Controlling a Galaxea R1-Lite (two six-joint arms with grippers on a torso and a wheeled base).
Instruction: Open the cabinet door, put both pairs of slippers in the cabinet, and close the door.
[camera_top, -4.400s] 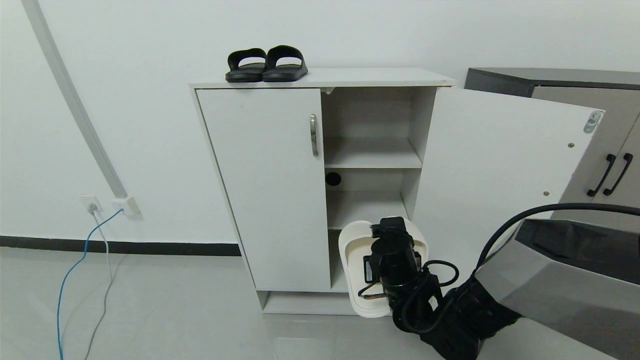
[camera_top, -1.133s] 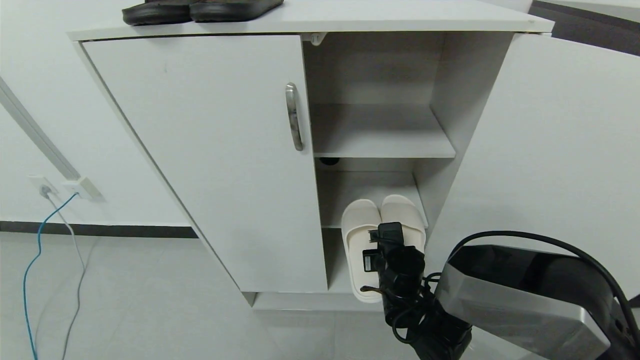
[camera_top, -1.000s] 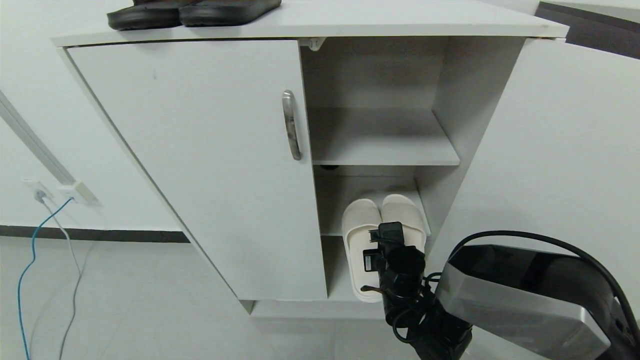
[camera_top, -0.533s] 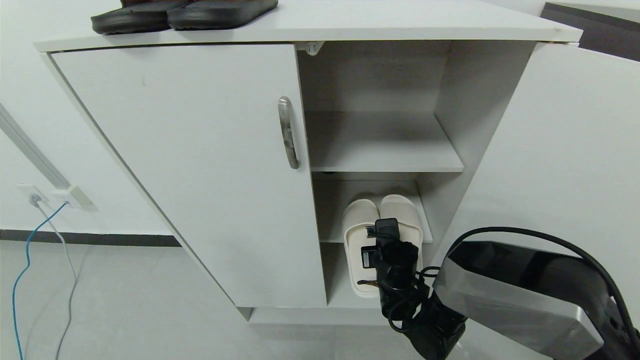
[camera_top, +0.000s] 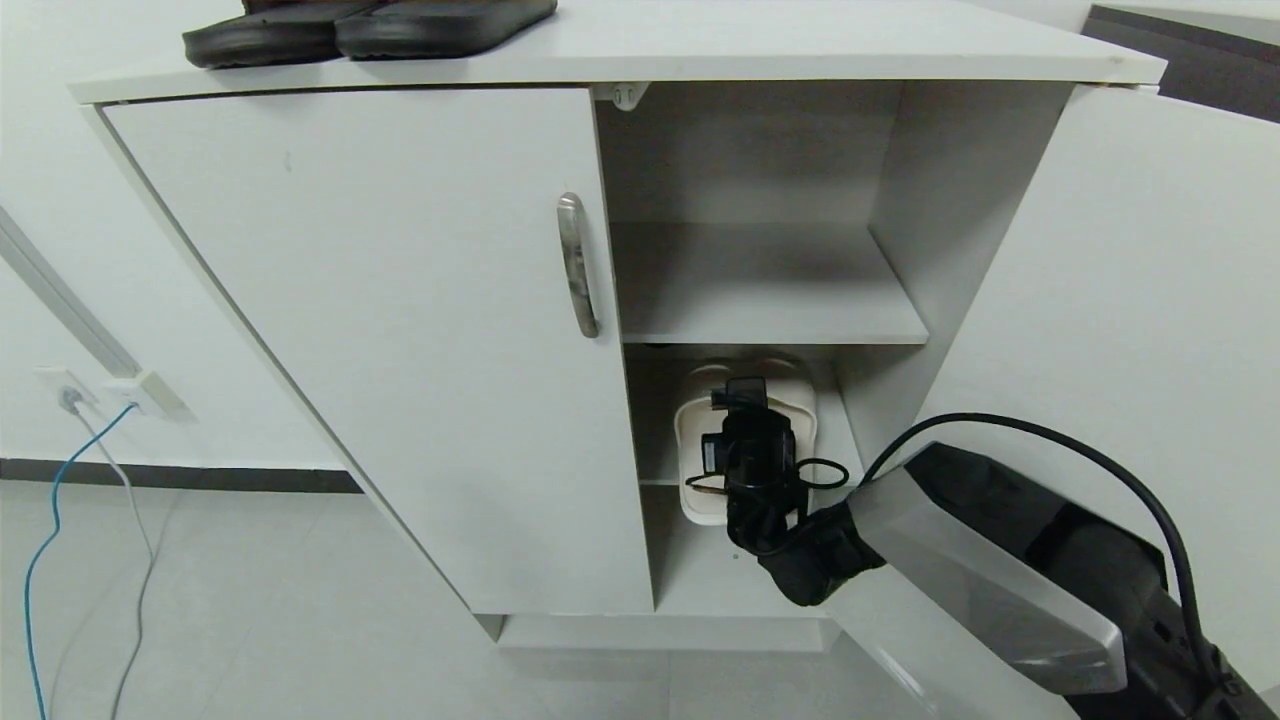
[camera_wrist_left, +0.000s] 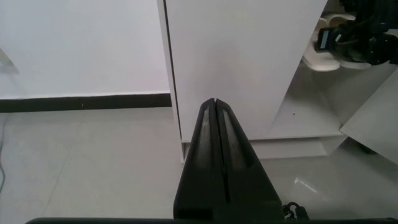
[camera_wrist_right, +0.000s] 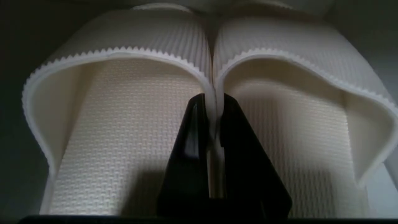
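Note:
The white cabinet (camera_top: 800, 45) has its left door (camera_top: 380, 330) closed and its right door (camera_top: 1130, 300) swung wide. My right gripper (camera_top: 737, 398) reaches into the compartment under the upper shelf (camera_top: 770, 290). It is shut on the white slippers (camera_top: 692, 455), which lie on the middle shelf. In the right wrist view the right gripper (camera_wrist_right: 213, 106) pinches the touching inner edges of the white slippers (camera_wrist_right: 118, 124). The black slippers (camera_top: 370, 20) lie on the cabinet top at the left. My left gripper (camera_wrist_left: 215, 106) is shut with nothing in it, low over the floor before the closed door (camera_wrist_left: 236, 62).
A metal handle (camera_top: 578, 265) runs down the closed door's right edge. A wall socket (camera_top: 70, 400) with a blue cable sits low on the left wall. A dark grey cabinet (camera_top: 1200, 35) stands behind the open door. The floor to the left is bare but for two cables.
The right arm has pushed the white slippers deeper onto the middle shelf, so their toes now lie under the upper shelf. Before that, the camera came closer to the cabinet.

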